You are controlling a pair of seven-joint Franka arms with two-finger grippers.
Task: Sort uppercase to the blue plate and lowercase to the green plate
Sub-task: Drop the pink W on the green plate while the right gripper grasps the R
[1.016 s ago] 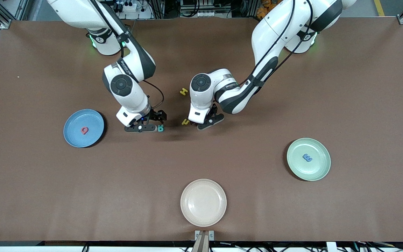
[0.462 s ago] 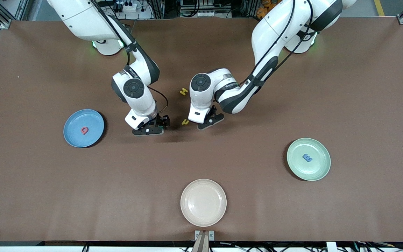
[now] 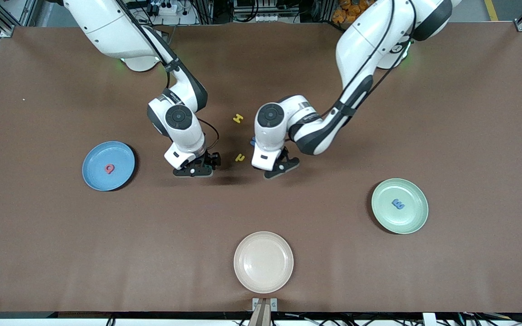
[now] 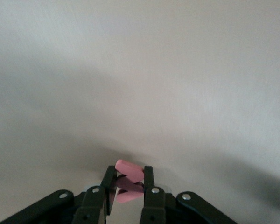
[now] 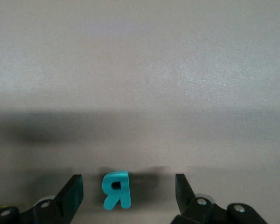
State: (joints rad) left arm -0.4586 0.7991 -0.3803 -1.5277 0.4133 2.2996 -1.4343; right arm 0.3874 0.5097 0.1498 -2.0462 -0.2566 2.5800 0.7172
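Brown tabletop [image 3: 469,113] everywhere, with both arms working the middle. From the front camera the right gripper [image 3: 193,170] sits low at the table, nearer the blue plate [image 3: 94,180] end, but its wrist blocks whatever is under it. Only the right wrist view clears that up: the teal R [image 5: 115,189] lies flat on the table between the two fingers [image 5: 71,192], which stand wide apart and don't touch it.

Same story with the left gripper [image 3: 280,168]. The front view just shows its black fingers below the wrist, not what's in them. The left wrist view shows the jaws clamped on a small red letter [image 4: 129,180], seen edge-on and looking pinkish, so its shape is hard to read.

On the open table between the two grippers sits a small yellow lowercase letter [image 3: 239,157], and the yellow H [image 3: 238,118] lies farther from the front camera. A blue sliver [image 3: 252,142] peeks out beside the left wrist, too hidden to name.

The blue plate holds the red Q [image 3: 109,169]. The green plate [image 3: 417,222], toward the left arm's end, holds a blue letter [image 3: 398,204]. A cream plate [image 3: 263,262] sits nearest the camera.
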